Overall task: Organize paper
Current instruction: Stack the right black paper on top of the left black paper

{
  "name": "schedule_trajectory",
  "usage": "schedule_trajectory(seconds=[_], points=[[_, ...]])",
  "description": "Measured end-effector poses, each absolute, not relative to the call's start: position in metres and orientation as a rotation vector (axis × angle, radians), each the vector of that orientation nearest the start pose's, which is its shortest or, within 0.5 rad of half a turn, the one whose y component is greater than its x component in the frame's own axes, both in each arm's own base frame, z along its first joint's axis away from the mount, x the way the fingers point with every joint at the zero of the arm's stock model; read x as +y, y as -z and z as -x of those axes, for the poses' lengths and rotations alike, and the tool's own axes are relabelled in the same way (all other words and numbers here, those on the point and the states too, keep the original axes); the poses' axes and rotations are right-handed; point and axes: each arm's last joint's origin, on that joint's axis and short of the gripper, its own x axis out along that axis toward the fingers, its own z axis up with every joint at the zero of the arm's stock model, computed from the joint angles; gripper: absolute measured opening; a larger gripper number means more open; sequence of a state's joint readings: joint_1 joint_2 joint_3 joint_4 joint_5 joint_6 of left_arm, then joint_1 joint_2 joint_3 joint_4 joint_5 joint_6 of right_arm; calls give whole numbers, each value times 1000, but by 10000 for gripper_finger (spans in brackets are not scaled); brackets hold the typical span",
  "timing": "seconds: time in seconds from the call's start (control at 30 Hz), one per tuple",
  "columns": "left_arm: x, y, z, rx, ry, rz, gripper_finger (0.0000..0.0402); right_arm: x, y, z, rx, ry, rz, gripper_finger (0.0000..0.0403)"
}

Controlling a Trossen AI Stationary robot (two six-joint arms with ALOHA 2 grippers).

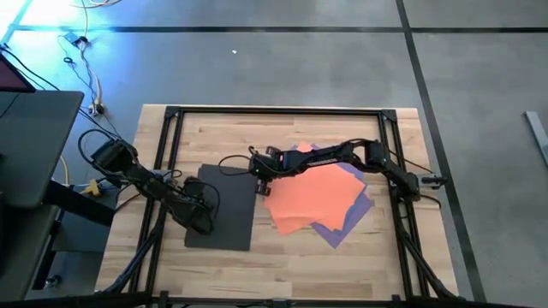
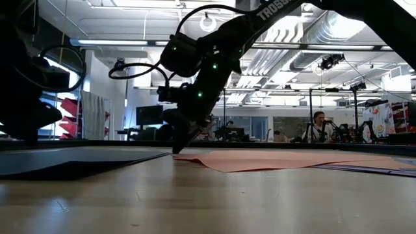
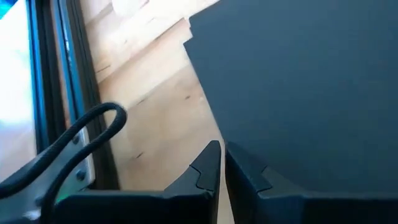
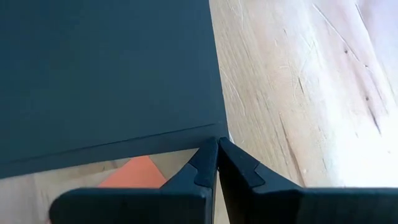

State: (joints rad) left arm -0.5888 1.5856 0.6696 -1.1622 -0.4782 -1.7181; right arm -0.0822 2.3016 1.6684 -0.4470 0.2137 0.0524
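Fanning orange sheets [image 1: 310, 197], purple sheets [image 1: 360, 210], dark grey sheet [image 1: 224, 210]

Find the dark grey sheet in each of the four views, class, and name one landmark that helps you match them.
High view: dark grey sheet lies left of centre, beside the orange sheets.
Low view: a thin dark strip at left.
Left wrist view: fills the upper right.
Right wrist view: fills the upper left.
Shared landmark: the shut right gripper at the sheet's corner nearest the orange sheets.

Paper sheets: we count more than three showing — dark grey, orange and purple.
Arms: we count two.
Bench [image 1: 291, 257]: one.
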Motion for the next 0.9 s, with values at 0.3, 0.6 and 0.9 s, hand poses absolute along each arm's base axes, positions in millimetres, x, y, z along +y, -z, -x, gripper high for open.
schedule_trajectory(seconds=[0.3, 0.6, 0.9], points=[[-79, -105, -148, 1074, -1178, 307, 0, -45, -117, -471, 1075, 261, -2, 0], [-81, -105, -155, 986, -1163, 345, 0, -45, -116, -473, 1054, 251, -3, 0], [-81, -107, -152, 1040, -1213, 378, 0, -47, -121, -468, 1091, 319, 44, 0]])
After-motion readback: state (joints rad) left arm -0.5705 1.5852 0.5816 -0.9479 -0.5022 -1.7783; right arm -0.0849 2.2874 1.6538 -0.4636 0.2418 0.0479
